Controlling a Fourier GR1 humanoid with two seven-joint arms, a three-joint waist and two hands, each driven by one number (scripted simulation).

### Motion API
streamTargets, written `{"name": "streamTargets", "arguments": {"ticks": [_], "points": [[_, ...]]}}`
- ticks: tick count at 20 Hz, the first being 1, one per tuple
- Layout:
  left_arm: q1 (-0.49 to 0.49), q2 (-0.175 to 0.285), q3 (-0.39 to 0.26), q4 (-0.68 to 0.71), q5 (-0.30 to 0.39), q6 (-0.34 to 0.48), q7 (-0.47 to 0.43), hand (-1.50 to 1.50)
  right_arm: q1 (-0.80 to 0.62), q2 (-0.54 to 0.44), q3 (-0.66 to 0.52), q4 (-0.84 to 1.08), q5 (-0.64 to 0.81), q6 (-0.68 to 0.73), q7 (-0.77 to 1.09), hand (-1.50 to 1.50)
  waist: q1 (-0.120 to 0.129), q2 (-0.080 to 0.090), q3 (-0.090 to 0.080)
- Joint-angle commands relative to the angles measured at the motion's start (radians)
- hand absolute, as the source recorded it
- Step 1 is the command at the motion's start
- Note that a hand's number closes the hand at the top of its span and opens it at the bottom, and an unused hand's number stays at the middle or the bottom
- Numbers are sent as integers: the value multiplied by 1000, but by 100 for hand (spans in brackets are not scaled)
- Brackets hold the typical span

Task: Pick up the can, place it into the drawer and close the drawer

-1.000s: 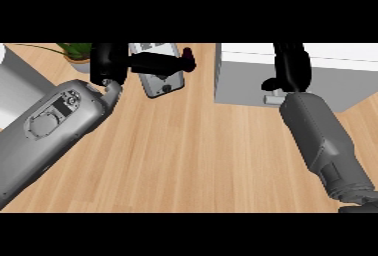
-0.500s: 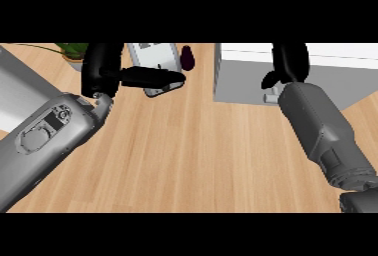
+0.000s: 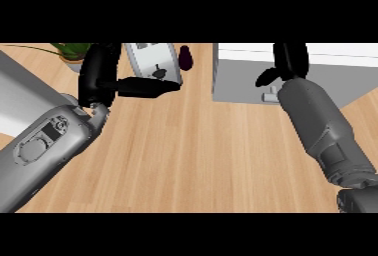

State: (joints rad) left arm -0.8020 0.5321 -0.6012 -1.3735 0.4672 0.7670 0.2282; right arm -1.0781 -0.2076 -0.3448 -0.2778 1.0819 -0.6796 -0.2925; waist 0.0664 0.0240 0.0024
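Wooden counter [image 3: 199,160], viewed steeply from above. A flat-faced silver-grey object [image 3: 151,57] is shown at the upper left of the view, upright in the picture and just beside the left hand [image 3: 100,75]. The left hand is judged to be open: its thumb [image 3: 148,88] is laid across the object's lower end, and what appears to be a dark marking [image 3: 159,73] is seen on the object's face, but nothing is seen pinched. Whether the object is clear of the counter cannot be told. No hold is yet seen to serve the carrying step, though the can is needed at the drawer [image 3: 240,80], which is placed well apart to the right. The can is not made out in this view.

The right hand [image 3: 290,60] is held over the drawer's grey front with fingers extended and nothing enclosed. It is judged to be stationed there for working the drawer; a small pale fitting [image 3: 272,95], probably the handle, is seen just below its thumb. Whether the drawer is pulled out cannot be decided from this view.

A dark purple object [image 3: 186,56] is set just beside the silver-grey object's right edge, and a potted plant [image 3: 71,52] stands at the far left. Neither is required by the task.

Counted: one silver-grey object, one drawer, one purple object, one plant, two hands, two grey forearms [image 3: 52,150].
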Motion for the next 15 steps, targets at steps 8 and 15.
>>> {"name": "streamTargets", "arguments": {"ticks": [8,15], "points": [[79,21,21,-34,-7,-14,-14,-150,-104,92,-261,-62,-333,150,-177,-150,-6,-10,2],[130,23,64,-58,-21,-20,-38,-150,-138,101,-311,-39,-403,208,-190,-150,-22,-12,-1]]}}
